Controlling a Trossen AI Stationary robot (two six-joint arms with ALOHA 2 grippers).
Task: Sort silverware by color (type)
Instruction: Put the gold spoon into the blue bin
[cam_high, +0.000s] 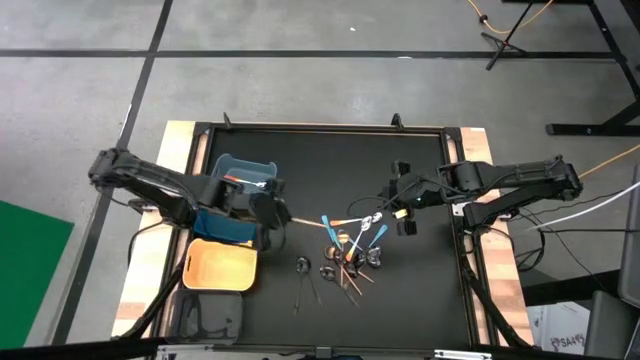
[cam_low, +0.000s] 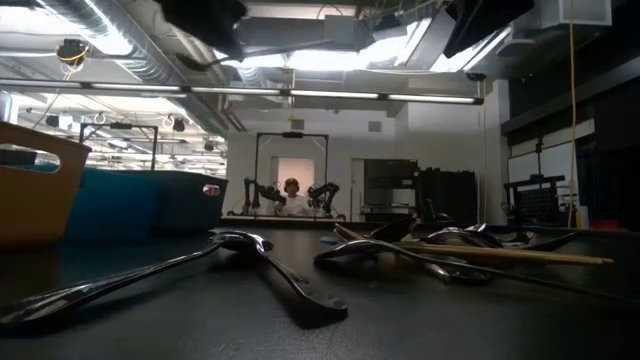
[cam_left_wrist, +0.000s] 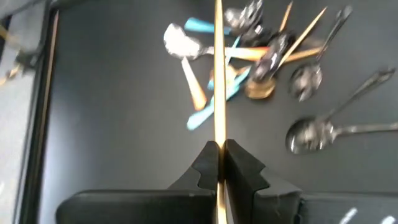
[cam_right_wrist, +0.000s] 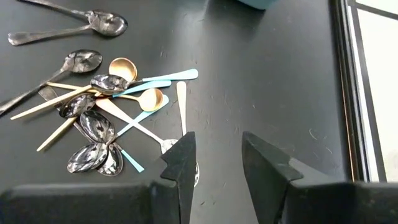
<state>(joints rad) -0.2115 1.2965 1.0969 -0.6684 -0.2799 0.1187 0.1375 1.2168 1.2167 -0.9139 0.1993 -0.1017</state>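
The silverware lies in a loose pile (cam_high: 352, 250) (cam_right_wrist: 106, 112) at the table's middle: light blue, gold, orange-handled and black spoons and forks crossing each other. Two black spoons (cam_high: 305, 272) (cam_left_wrist: 323, 130) lie apart, nearer the front edge. My left gripper (cam_high: 275, 212) (cam_left_wrist: 219, 144) is beside the bins, left of the pile, and shut on a thin gold piece (cam_left_wrist: 217, 74). My right gripper (cam_high: 405, 218) (cam_right_wrist: 216, 152) hangs open above the table right of the pile, with nothing between its fingers. My left gripper pinches the gold piece's thin handle (cam_left_wrist: 218, 138) between its two fingers. The handle runs along the fingers and sticks out ahead of them toward the pile (cam_high: 310, 225). Its head does not show, and I cannot tell whether its far end touches the pile.
Four bins stand along the table's left side: a blue one (cam_high: 240, 172) at the back with something orange and white in it, another blue one next, a yellow one (cam_high: 220, 268) in front of it, and a grey one (cam_high: 210, 318) at the front edge. Bare black mat (cam_high: 420, 300) lies right of the pile.
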